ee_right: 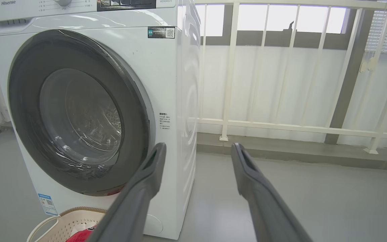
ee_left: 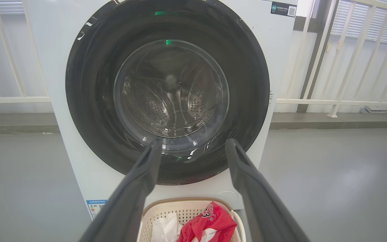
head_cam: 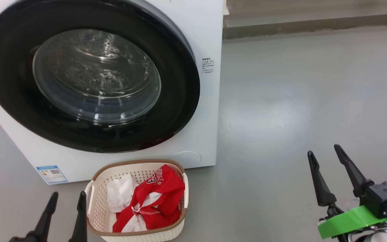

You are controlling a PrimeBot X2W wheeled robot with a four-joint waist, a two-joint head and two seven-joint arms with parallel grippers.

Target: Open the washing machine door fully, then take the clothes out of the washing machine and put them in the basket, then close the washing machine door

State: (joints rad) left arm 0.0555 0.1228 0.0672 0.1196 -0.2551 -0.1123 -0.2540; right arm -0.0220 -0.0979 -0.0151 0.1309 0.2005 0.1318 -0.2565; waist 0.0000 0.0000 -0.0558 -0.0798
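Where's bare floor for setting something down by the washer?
Free: the grey floor right of the washing machine, up to the right gripper. Crowded: before the door, where the basket of clothes sits beside the left gripper.

Washing machine point(head_cam: 209, 117): white front-loader, upright, blue label point(head_cam: 51, 174) at lower corner of front. Washing machine door point(head_cam: 91, 75): round, wide glossy black rim, bulging clear glass centre; shut, flush against front panel. Perforated steel drum visible through glass. Basket point(head_cam: 136, 163): small cream perforated plastic, brown woven-look rim, upright just in front of machine, below door. Clothes point(head_cam: 160, 198) inside basket: crumpled red jersey with white trim and lettering on one side, white cloth point(head_cam: 121, 191) bunched beside it, touching.
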